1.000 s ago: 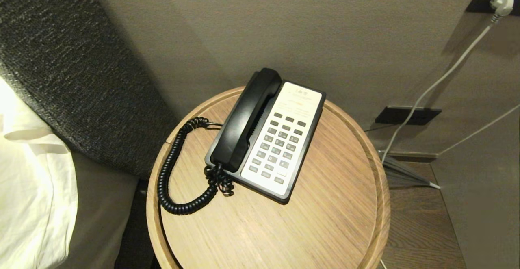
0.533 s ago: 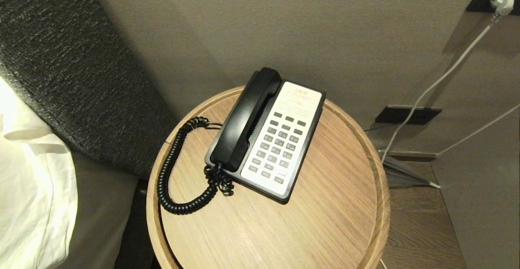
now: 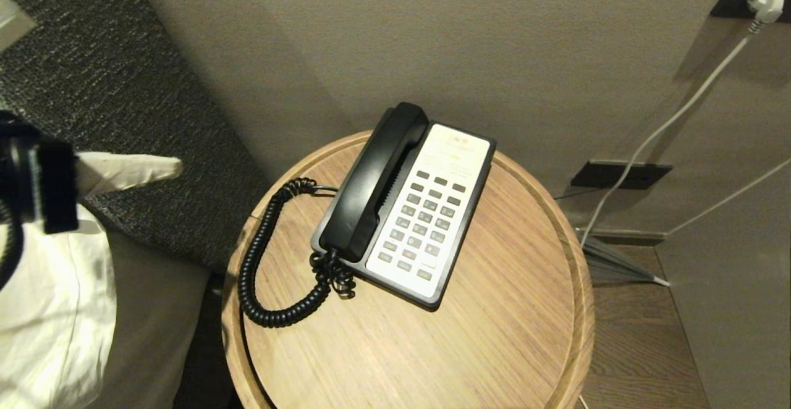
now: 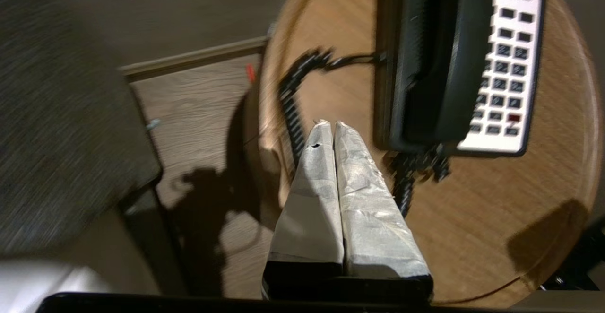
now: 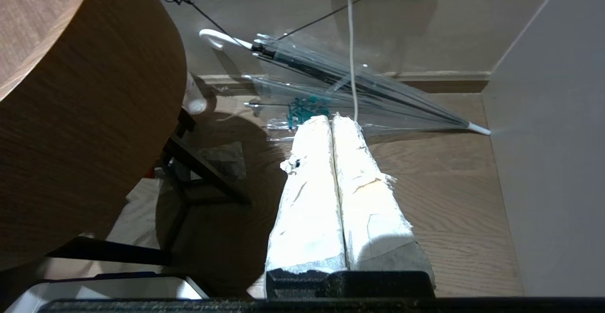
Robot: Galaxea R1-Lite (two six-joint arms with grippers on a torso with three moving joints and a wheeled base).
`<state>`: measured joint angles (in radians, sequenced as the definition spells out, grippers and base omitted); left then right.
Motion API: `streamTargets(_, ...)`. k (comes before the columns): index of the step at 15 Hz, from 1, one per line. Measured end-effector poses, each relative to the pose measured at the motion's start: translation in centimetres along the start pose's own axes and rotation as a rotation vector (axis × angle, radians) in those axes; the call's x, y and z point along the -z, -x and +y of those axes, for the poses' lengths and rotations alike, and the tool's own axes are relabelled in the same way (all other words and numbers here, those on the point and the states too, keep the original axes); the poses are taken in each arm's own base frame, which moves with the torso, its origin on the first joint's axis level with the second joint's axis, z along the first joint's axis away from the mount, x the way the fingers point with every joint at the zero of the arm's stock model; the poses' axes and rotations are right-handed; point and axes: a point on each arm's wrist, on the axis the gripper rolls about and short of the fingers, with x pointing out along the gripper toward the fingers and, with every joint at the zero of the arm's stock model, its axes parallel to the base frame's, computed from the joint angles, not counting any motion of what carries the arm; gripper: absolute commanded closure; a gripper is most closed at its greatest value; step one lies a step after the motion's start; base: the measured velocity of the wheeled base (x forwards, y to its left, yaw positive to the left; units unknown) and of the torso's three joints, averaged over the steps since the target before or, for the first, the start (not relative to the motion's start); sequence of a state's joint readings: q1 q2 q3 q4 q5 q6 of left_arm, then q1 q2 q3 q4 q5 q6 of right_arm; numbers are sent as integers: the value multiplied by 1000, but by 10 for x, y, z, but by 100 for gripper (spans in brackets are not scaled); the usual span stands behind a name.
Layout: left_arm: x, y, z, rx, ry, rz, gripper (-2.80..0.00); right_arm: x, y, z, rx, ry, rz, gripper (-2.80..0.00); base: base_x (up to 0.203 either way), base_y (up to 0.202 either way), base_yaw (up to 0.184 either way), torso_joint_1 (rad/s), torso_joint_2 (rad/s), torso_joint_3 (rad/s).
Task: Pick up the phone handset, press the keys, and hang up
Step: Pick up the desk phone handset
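1. Your phone handset [image 3: 374,181] is a long, curved bar of glossy black plastic with rounded ends. It lies seated in the cradle along the left side of the phone base [image 3: 426,211], just above the centre of the head view.
2. The phone base is a flat black slab with a white faceplate and rows of small dark rectangular keys [image 3: 423,223].
3. A black coiled cord [image 3: 262,261] runs from the handset's lower end, loops out to the left across the table and returns to the base.
4. The round table [image 3: 494,335] has a pale wood-grain top with a raised rim. It fills the lower centre of the head view.
5. Your left gripper [image 3: 176,165] enters at the left edge of the head view. Its tapered fingers [image 4: 326,185] are wrapped in wrinkled white tape, pressed together and holding nothing.
6. The handset lies well to the right of that gripper's tip in the head view, apart from it. In the left wrist view the tip hangs over the coiled cord, near the handset's lower end.
7. Your right gripper [image 5: 333,121] shows only in its wrist view, beside the table's curved wooden wall. Its taped fingers are closed and empty, above a wood floor and a clear folded umbrella [image 5: 350,81].
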<state>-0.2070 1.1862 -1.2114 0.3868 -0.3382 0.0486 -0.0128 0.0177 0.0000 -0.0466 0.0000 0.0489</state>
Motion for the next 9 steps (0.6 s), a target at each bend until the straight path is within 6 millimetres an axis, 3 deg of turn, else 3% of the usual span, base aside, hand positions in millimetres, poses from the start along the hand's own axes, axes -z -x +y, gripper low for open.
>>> streamTargets(3, -18, -42, -21, 77, -50, 85, 0, 0, 0, 0, 0, 0, 0, 0, 0, 0, 0, 0, 0, 0)
streamTargets(8, -39, -77, -64, 86, -149, 129, 0, 0, 0, 0, 0, 0, -1, 0, 0, 0, 0, 0, 0, 0)
streamTargets(9, -41, -81, -70, 78, -162, 143, -200, 0, 0, 0, 0, 0, -1, 0, 0, 0, 0, 0, 0, 0)
